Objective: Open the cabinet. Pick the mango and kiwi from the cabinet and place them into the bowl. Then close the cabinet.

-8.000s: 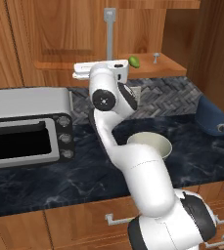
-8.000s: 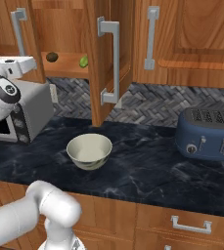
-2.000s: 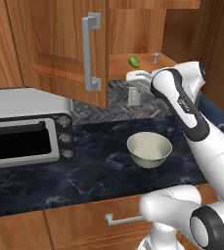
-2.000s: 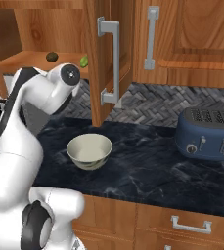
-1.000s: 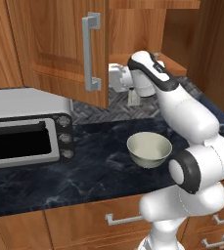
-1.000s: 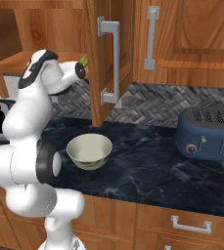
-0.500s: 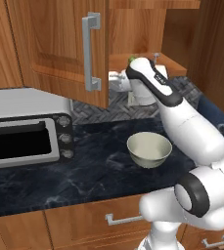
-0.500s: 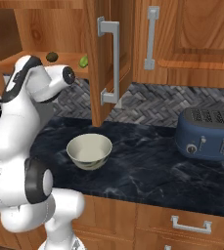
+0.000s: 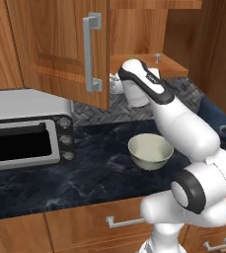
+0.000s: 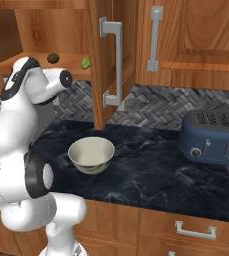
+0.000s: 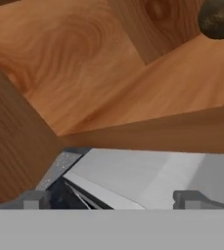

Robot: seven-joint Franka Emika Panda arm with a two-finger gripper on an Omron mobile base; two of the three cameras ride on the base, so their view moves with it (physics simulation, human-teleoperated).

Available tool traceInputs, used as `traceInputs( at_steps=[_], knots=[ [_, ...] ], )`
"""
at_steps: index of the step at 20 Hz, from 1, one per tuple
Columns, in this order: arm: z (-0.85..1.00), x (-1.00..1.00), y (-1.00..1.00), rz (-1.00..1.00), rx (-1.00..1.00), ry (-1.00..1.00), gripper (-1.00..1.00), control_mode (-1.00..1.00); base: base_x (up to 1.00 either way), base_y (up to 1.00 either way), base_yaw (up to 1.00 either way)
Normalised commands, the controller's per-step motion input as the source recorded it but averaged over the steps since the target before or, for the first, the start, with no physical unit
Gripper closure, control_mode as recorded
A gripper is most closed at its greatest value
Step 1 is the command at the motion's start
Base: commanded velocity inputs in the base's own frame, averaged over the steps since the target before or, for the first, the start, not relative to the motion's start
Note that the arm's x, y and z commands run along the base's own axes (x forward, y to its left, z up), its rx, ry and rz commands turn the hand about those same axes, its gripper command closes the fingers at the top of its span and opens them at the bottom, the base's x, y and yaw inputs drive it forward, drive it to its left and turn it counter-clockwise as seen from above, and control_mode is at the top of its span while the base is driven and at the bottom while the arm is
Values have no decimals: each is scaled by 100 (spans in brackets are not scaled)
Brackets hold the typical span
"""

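Right base view has the cabinet (image 10: 106, 65) with both doors swung open, the kiwi (image 10: 52, 58) and the mango (image 10: 86, 63) sitting apart on its shelf, kiwi to the left. Down on the dark counter (image 10: 151, 170) the bowl (image 10: 91, 155) holds nothing, and the blue toaster (image 10: 213, 137) stands well off to the right. Since half a second ago the arm has pulled its wrist lower and further left along the shelf edge; fruit and bowl have not shifted. Hand view now looks up past the shelf's front edge, the gripper (image 11: 111, 199) with its tips spread wide and nothing between them, the kiwi (image 11: 220, 18) peeking in at the top right corner. Below the tips lies the grey top of the toaster oven (image 9: 25, 131).
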Motion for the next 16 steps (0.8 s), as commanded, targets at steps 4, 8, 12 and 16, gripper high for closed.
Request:
traceInputs(
  at_steps=[4,8,12,16],
  knots=[
    [0,15,44,0,-4,3,-100,-100,0,0,0],
    [0,-11,100,9,-9,0,-100,-100,0,0,0],
    [0,-46,100,12,-20,-10,-100,-100,0,0,0],
    [0,-55,100,9,-21,-18,-100,-100,0,0,0]
  ],
)
